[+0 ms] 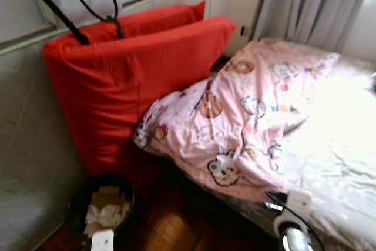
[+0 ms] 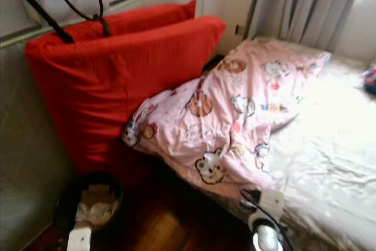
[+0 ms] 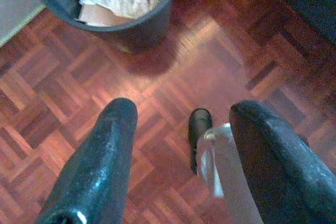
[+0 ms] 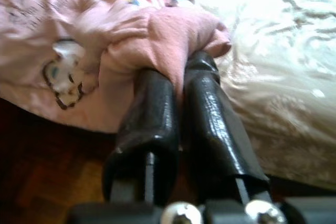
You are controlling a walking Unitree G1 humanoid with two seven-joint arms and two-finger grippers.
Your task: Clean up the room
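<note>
A pink cartoon-print quilt [image 1: 235, 121] lies bunched across the near side of the bed, spilling toward the floor. My right gripper [image 4: 181, 69] is shut on a fold of this quilt [image 4: 173, 35] at its lower edge; the right arm [image 1: 292, 218] reaches up from the bottom right. My left gripper [image 3: 181, 119] hangs open over the parquet floor [image 3: 79, 93], holding nothing. It is close to a black waste bin [image 3: 152, 19].
The bin [image 1: 75, 204] holds crumpled paper and cardboard and stands at the foot of two big red cushions [image 1: 129, 80] leaning on the wall. A white sheet [image 1: 335, 145] covers the bed; grey curtains [image 1: 311, 4] hang behind. Black straps [image 1: 76, 4] hang above the cushions.
</note>
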